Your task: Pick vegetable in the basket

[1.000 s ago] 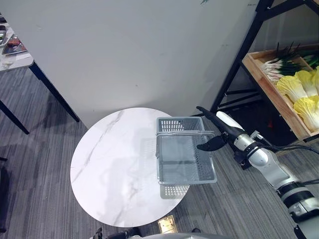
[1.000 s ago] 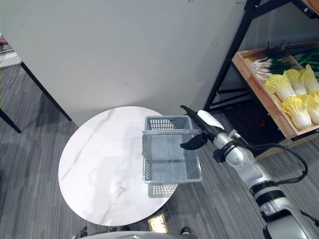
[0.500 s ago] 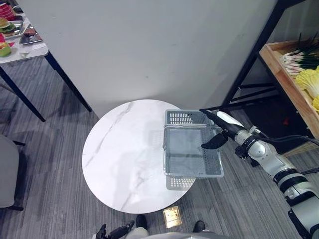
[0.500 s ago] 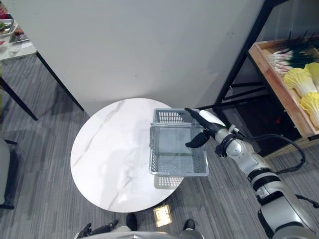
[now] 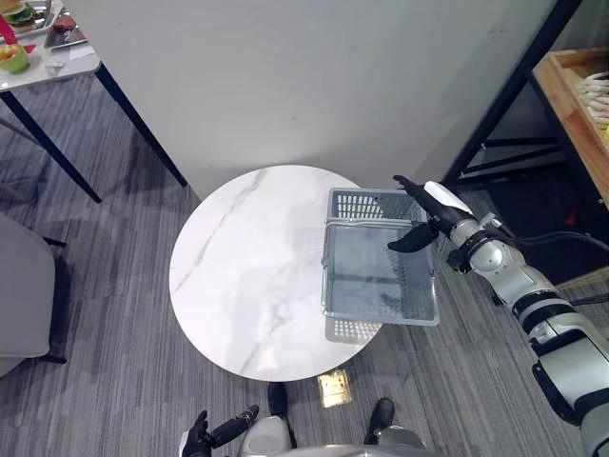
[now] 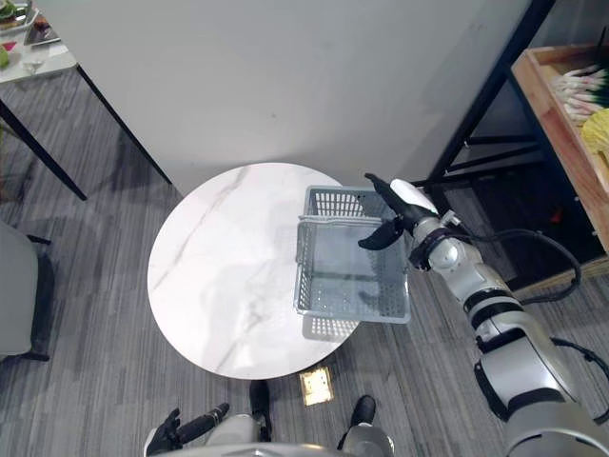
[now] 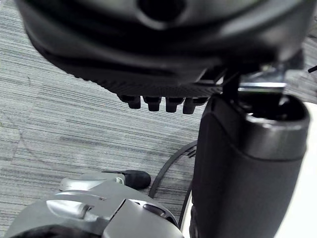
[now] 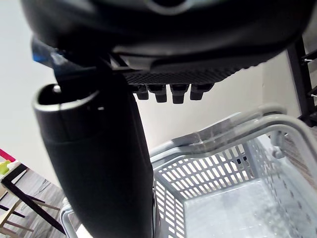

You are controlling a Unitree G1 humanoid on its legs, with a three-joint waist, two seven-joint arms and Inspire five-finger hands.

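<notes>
Right hand (image 5: 423, 214) sits at the back right corner of the grey basket (image 5: 366, 204), centre right of the frame. Its fingers are straight, its thumb is spread, and it holds nothing. It does not touch the rim. The left hand (image 5: 202, 440) is low at the bottom edge, fingers relaxed and empty.

The basket is empty. The vegetables (image 6: 576, 86) are still on the wooden shelf (image 6: 557, 133) at the upper right, well apart from the hand.

Risks, as I judge them:
- The basket's right side juts past the edge of the round worktop (image 5: 257, 276). A knock from the arm as it swings toward the shelf could tip it onto the floor.
- The thumb hangs over the basket, near the handle (image 5: 371, 225), and could hook it on the way out and drag the basket along.
- The black shelf frame (image 5: 504, 95) stands between hand and vegetables, so the arm may hit it.
</notes>
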